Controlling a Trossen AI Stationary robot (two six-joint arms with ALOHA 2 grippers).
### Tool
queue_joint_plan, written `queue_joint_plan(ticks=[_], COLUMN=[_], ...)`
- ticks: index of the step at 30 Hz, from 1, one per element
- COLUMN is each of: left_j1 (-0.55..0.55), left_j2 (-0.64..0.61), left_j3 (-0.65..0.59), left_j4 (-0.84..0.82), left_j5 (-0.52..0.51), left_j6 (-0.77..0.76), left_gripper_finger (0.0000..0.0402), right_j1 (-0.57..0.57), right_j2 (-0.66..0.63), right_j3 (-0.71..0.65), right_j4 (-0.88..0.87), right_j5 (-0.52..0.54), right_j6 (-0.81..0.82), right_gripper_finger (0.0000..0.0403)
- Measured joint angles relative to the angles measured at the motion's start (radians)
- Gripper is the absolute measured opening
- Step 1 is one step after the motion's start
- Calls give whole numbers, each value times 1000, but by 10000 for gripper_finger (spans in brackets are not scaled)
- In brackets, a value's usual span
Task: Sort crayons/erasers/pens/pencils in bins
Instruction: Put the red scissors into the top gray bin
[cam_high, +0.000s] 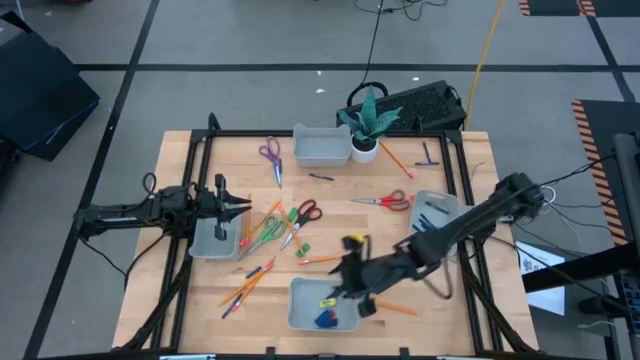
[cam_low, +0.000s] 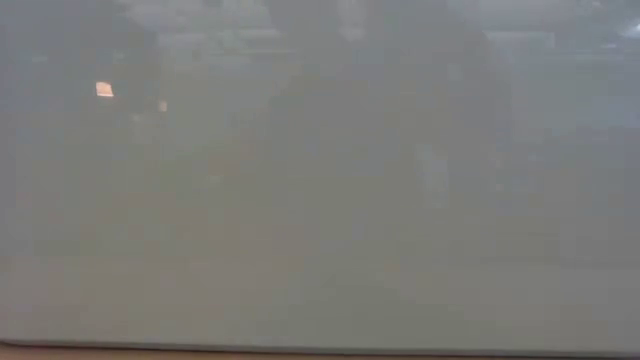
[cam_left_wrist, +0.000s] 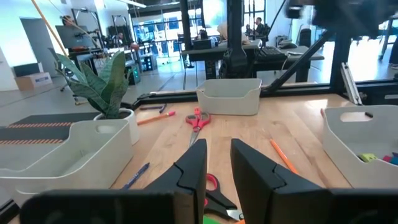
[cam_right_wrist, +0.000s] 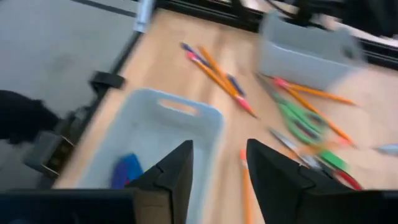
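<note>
From above, my right claw (cam_high: 352, 283) hangs at the right rim of the near bin (cam_high: 300, 318), where a yellow eraser (cam_high: 327, 303) and a blue eraser (cam_high: 324, 319) lie, so I judge the drop done and should lift straight up before swinging toward the green eraser (cam_high: 302, 248) mid-table; my left claw (cam_high: 240, 206) waits over the left bin (cam_high: 205, 246). The low view shows only haze. My left wrist view shows those fingers spread over red-handled scissors (cam_left_wrist: 212, 182), and my right wrist view shows mine spread and empty above the near bin's rim (cam_right_wrist: 186, 112), blue eraser (cam_right_wrist: 126, 170) inside, pencils (cam_right_wrist: 217, 71) beyond.
</note>
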Motion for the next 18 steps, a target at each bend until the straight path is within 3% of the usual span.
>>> queue_joint_plan(ticks=[5,8,13,18], left_j1=[0,0,0,0], left_j2=[0,0,0,0], left_j3=[0,0,0,0], left_j4=[0,0,0,0], left_j5=[0,0,0,0], left_j6=[0,0,0,0], left_gripper_finger=[76,76,76,76], right_j1=[10,-47,-221,-447], right_j2=[-201,-289,-339,-276], right_j3=[-205,-334,-399,-401], right_j4=[1,-16,-139,-273], right_j5=[158,230,78,-30], right_j6=[98,225,344,342], right_gripper_finger=[129,127,158,195])
